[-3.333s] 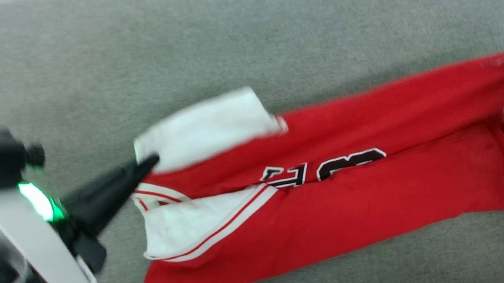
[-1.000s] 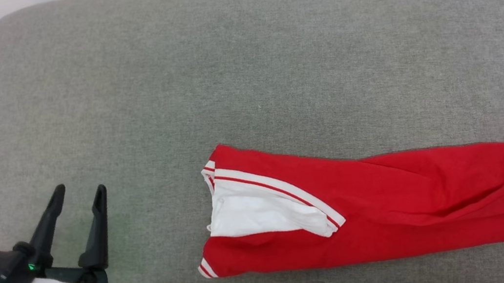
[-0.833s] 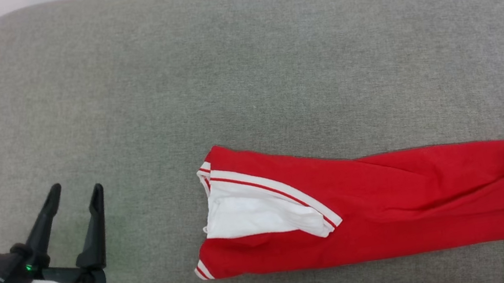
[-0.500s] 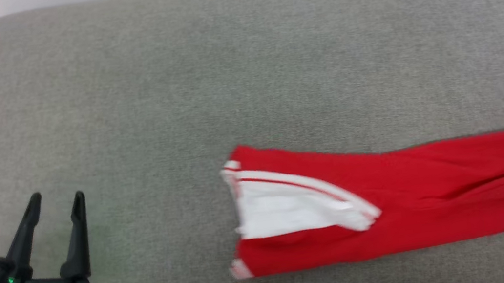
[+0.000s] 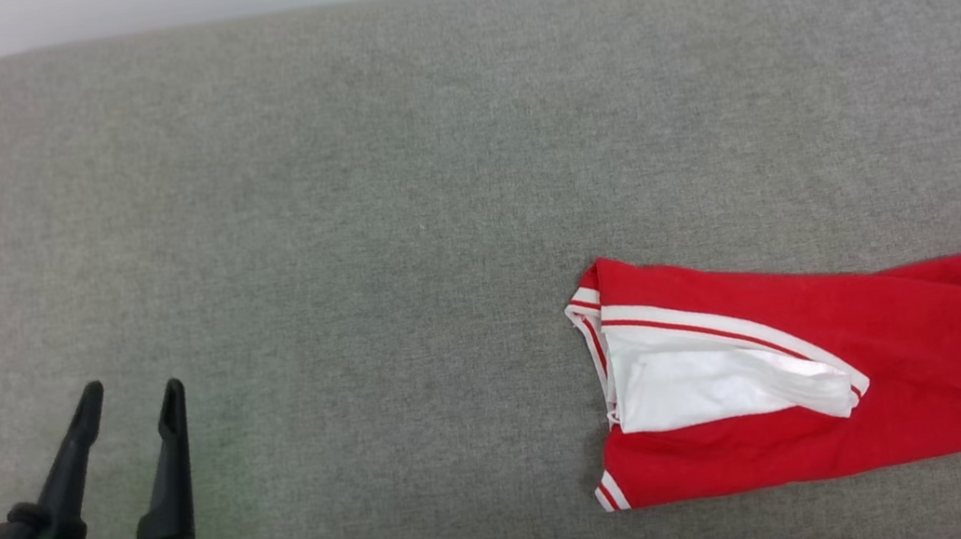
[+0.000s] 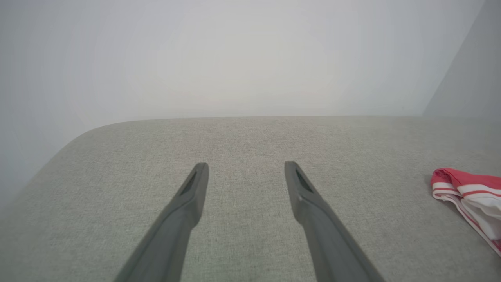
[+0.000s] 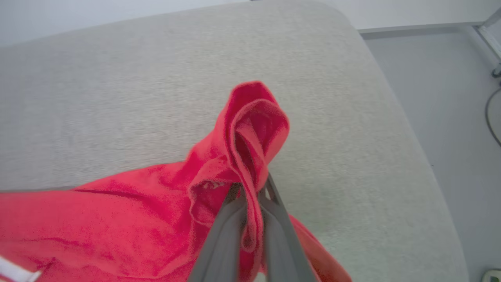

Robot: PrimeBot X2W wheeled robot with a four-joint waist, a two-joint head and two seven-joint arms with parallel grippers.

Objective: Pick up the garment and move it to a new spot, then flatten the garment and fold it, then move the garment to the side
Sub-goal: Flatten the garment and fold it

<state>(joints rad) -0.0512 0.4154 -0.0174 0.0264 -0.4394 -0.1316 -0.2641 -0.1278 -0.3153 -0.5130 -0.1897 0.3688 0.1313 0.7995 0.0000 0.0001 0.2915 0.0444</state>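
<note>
- Slippage was the risk: the right gripper [image 7: 251, 191] pinched only a bunched edge of the garment [image 5: 923, 339], whose drag might tug it free.
- Left gripper [image 5: 131, 391] gaped wide, empty, well apart.

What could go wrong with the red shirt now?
The right end effector pinches just a small red bunch of the garment, so it might slip out. The rest lies on the grey cushion, so pulling could mess up the fold. The left end effector is open, far away.
</note>
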